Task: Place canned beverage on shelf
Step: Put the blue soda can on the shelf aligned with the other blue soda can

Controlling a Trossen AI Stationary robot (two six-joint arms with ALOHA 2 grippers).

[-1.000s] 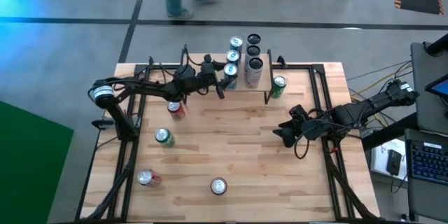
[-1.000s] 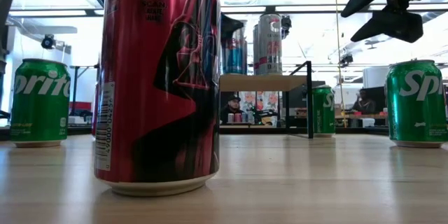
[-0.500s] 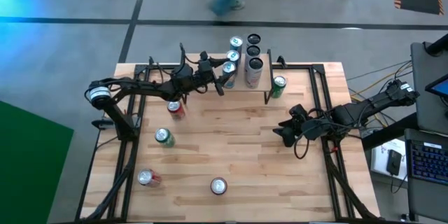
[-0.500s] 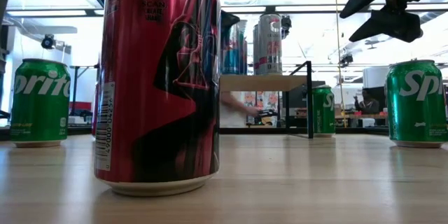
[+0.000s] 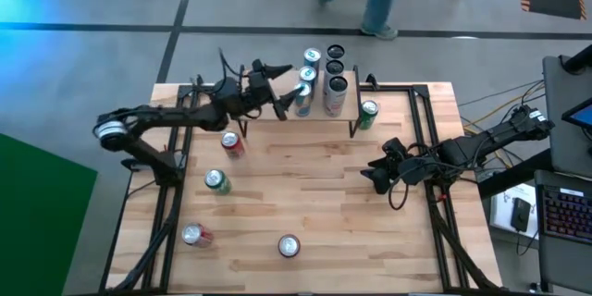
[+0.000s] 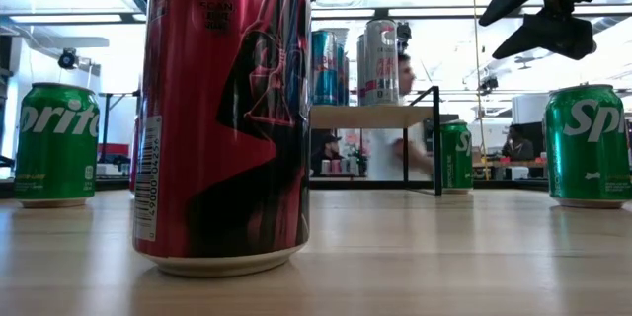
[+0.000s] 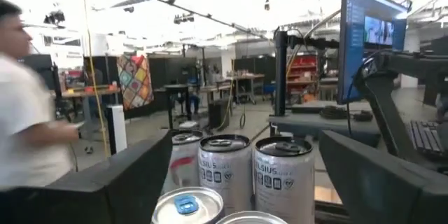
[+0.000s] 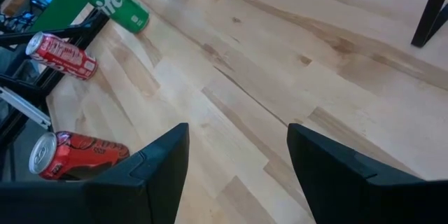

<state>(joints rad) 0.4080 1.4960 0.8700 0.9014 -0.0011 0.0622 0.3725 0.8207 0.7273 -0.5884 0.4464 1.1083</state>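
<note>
The shelf (image 5: 352, 102) stands at the table's far edge, its light-wood top also showing in the low view (image 6: 370, 116). On it stand three blue-topped cans, the nearest one (image 5: 302, 95) near the middle of the shelf's front edge, and three white cans (image 5: 337, 87). My left gripper (image 5: 270, 85) is open and empty, over the shelf's left part and apart from the blue cans. Its wrist view looks between the spread fingers (image 7: 245, 140) over the can tops (image 7: 185, 203). My right gripper (image 5: 375, 174) is open and empty above the table's right half, and it shows in its wrist view (image 8: 238, 140).
A green can (image 5: 369, 111) stands on the table right of the shelf. On the left half are a red can (image 5: 232, 144), a green can (image 5: 216, 181) and a red can (image 5: 193, 234). Another red can (image 5: 289, 245) is near the front edge. A person walks past beyond the far edge.
My left gripper has drawn back from the nearest blue can toward the table's left edge and stands clear of it. The can stays upright on the shelf. A person beyond the far edge has walked to the right.
</note>
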